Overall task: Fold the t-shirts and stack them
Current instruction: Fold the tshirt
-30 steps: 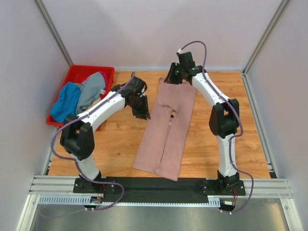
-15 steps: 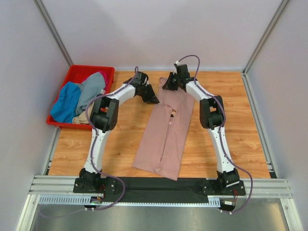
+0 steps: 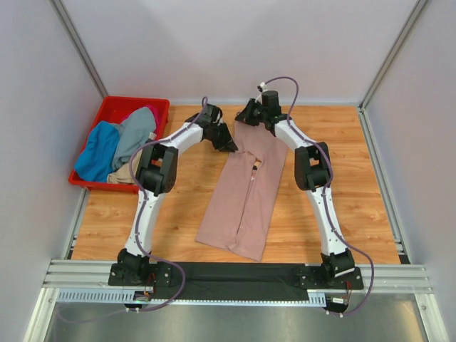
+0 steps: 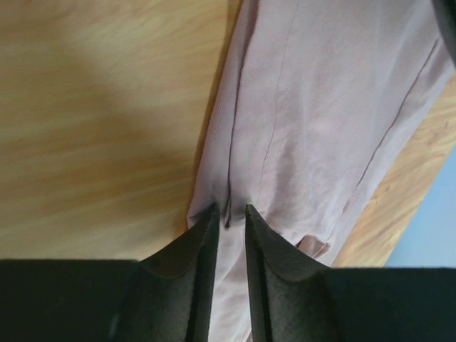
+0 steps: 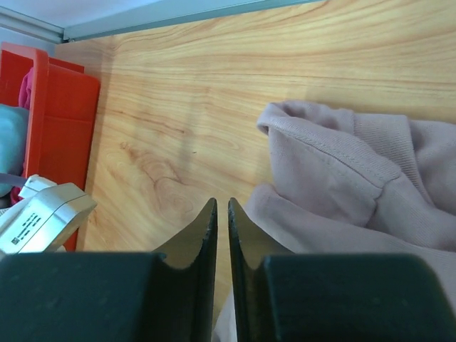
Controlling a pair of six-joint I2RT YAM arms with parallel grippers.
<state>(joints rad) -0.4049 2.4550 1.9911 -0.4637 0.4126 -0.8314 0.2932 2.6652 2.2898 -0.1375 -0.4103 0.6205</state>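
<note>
A dusty-pink t-shirt point(image 3: 246, 192) lies folded into a long strip down the middle of the table. My left gripper point(image 3: 229, 146) is at its upper left edge. In the left wrist view the left gripper point(image 4: 231, 210) is shut on a crease of the pink cloth point(image 4: 320, 107). My right gripper point(image 3: 248, 117) is at the shirt's far left corner. Seen from the right wrist, the right gripper point(image 5: 221, 203) has its tips almost together, with the bunched pink hem point(image 5: 342, 185) against one finger and running into the gap lower down. Blue point(image 3: 96, 153), grey point(image 3: 132, 139) and magenta point(image 3: 151, 117) t-shirts lie in the crate.
The red plastic crate point(image 3: 114, 103) stands at the table's far left corner, and its wall point(image 5: 68, 92) also shows in the right wrist view. Grey walls close in the back and both sides. Bare wood lies left and right of the pink shirt.
My left arm has stretched forward from mid-table to the shirt's upper left edge and closed on it. The right gripper has shifted slightly left along the far edge and narrowed.
</note>
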